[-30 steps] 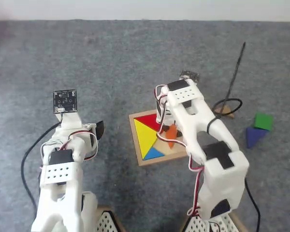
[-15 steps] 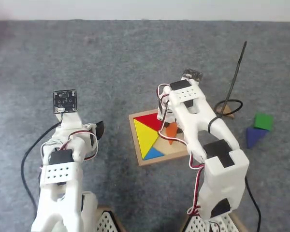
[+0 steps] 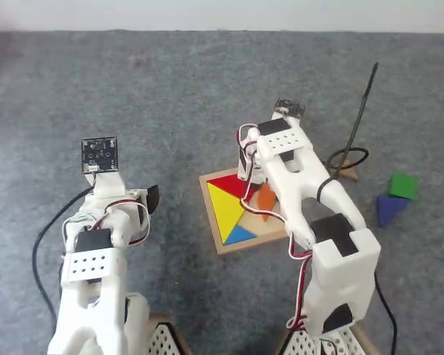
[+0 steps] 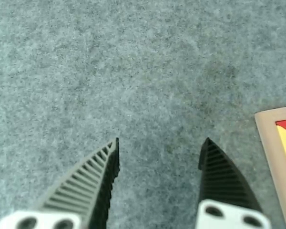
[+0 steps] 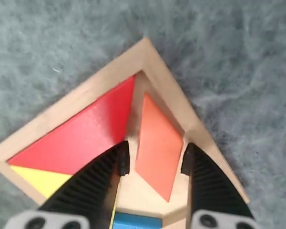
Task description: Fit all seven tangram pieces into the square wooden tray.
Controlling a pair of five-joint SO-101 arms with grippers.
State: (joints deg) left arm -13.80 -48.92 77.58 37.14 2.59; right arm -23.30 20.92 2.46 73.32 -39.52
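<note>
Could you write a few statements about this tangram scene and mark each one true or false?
1. The red piece lies in the tray. True.
2. The green piece lies in the tray. False: it lies on the carpet beside the dark blue piece.
3. The left gripper holds a tangram piece. False: it is open and empty.
4. The orange piece lies between the fingers of the right gripper. True.

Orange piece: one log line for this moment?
right gripper open astride orange piece in tray | red, yellow, blue seated | green, dark blue outside | left gripper open
</note>
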